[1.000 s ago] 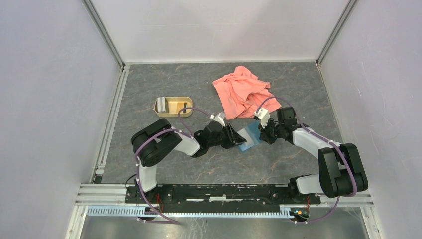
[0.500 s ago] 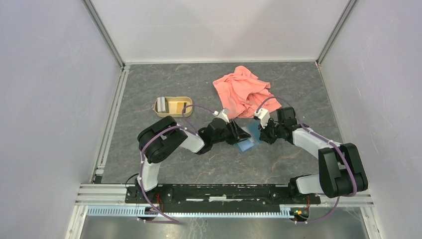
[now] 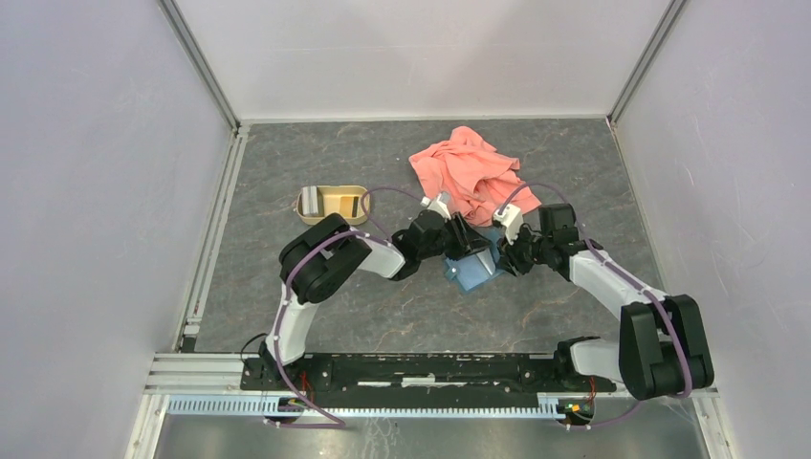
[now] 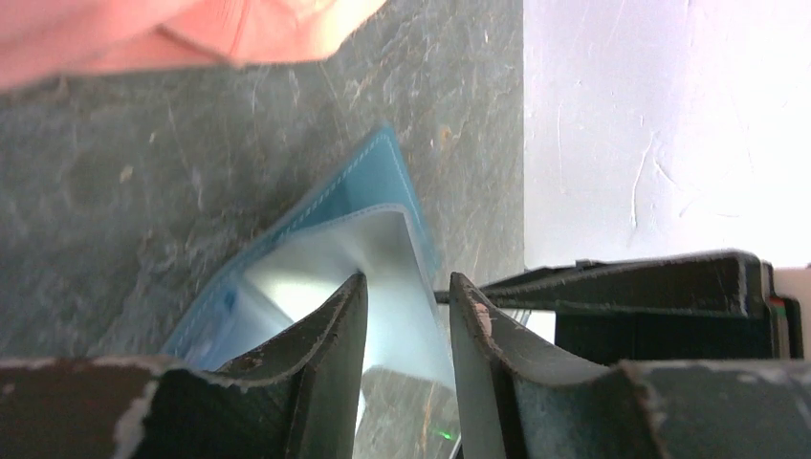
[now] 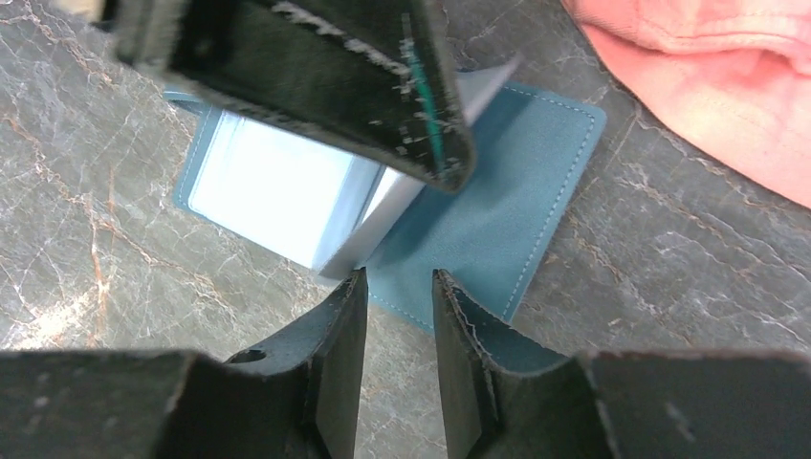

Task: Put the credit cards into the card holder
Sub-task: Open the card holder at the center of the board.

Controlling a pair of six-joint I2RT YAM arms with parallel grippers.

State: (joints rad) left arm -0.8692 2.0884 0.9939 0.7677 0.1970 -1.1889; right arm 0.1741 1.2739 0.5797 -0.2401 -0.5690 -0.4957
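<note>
Left gripper (image 4: 406,287) has slid over the open wallet (image 5: 497,220), fingers narrowly apart, grip unclear; right gripper (image 5: 400,277) is slightly spread, empty. Looks like the cards (image 3: 337,202) sit in the tray (image 3: 330,219), so nothing's loaded yet.

A grey marbled table (image 3: 287,163) is seen carrying three things. A teal card holder (image 3: 471,274) is laid open on it. A crumpled salmon-pink cloth (image 3: 464,177) is spread just behind the card holder. A tan tray (image 3: 335,220) is set well apart on the card holder's left.
</note>
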